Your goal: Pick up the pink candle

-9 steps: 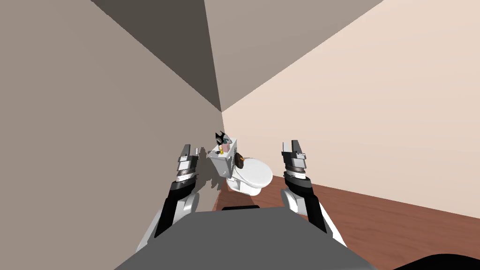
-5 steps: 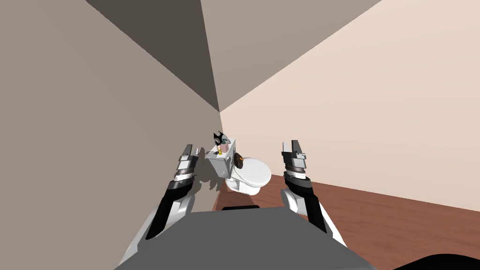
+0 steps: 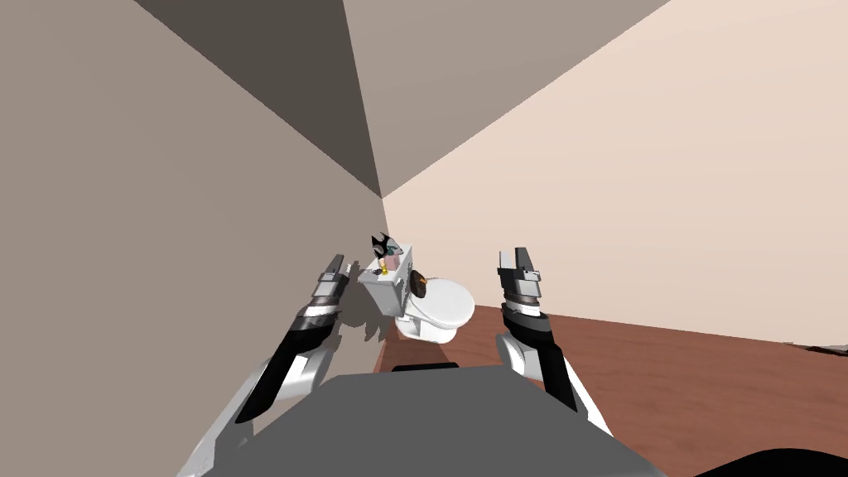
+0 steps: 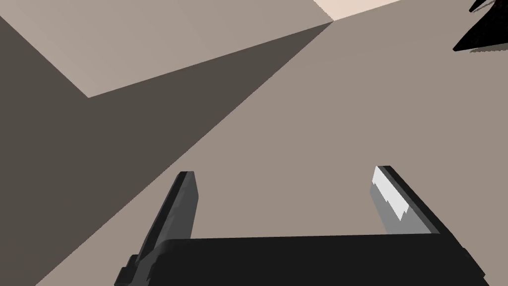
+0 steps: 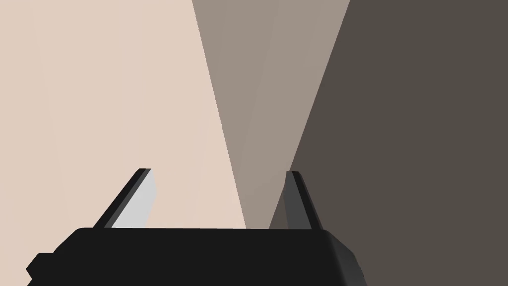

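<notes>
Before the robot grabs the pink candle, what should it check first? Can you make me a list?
1. Can it see the pink candle? Ok: it stands on the toilet tank.
2. Is the left gripper open? Ok, nothing in it.
3. Is the right gripper open? Ok, nothing in it.
4. Is a gripper at the candle? Not ok: both are apart from it; the left looks nearer.
5. Is there room around it? Cannot tell: a yellow thing and a black spiky thing stand close by.

1 wht toilet (image 3: pixel 443 303), brn floor (image 3: pixel 662 373)
</notes>
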Controlling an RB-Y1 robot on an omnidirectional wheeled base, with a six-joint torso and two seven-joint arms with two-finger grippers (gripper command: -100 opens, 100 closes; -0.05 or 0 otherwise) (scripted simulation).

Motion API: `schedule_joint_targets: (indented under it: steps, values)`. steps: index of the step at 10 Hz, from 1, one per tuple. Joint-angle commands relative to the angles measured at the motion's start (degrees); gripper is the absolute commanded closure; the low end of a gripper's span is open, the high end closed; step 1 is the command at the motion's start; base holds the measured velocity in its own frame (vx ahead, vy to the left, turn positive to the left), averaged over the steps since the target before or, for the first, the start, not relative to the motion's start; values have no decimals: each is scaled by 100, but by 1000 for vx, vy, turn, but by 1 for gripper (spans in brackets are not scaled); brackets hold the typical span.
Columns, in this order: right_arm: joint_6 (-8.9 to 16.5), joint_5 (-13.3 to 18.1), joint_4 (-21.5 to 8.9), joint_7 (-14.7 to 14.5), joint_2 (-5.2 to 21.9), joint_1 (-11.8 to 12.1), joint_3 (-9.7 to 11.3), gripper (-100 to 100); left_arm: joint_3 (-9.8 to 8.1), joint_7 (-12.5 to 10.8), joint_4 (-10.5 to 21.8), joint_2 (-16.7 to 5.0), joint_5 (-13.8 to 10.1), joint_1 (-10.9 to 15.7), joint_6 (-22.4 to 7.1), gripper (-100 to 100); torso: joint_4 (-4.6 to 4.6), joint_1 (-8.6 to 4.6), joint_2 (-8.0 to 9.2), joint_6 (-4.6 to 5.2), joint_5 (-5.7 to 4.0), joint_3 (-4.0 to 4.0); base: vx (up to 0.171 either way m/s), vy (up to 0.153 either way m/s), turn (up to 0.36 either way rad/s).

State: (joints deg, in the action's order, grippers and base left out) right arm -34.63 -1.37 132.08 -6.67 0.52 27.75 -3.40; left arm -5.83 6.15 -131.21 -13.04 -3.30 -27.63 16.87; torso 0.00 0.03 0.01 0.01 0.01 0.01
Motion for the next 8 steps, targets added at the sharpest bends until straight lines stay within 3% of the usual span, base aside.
schedule_joint_targets:
  steps: [1,2,3,4,5,6,7,8]
  values:
    - [0,0,0,0,0,0,0,0,-85,-32,-98,-286,-141,-54,-286,-100,0,0,0,0,0,0,-6,5,-172]
    - [0,0,0,0,0,0,0,0,-85,-32,-98,-296,-141,-54,-399,-100,0,1,1,1,0,1,-5,8,-68]
    - [0,0,0,0,0,0,0,0,-141,-50,-160,-496,-239,-82,-601,-100,0,1,0,-2,1,0,-5,4,-132]
    - [0,0,0,0,0,0,0,0,-141,-50,-160,-496,-239,-82,-660,-100,0,0,0,0,0,0,-5,6,-70]
    - [0,0,0,0,0,0,0,0,-200,-70,-226,-699,-341,-112,-891,-100,0,0,0,-2,0,0,-8,4,-115]
    - [0,0,0,0,0,0,0,0,-200,-70,-226,-699,-341,-112,-932,-100,0,0,1,0,0,0,-5,7,-63]
    - [0,0,0,0,0,0,0,0,-260,-90,-294,-904,-447,-144,-1166,-100,0,0,0,-2,0,0,-5,5,-137]
    - [0,0,0,0,0,0,0,0,-260,-90,-294,-904,-447,-144,-1214,-100,0,0,0,0,0,0,-5,8,-73]
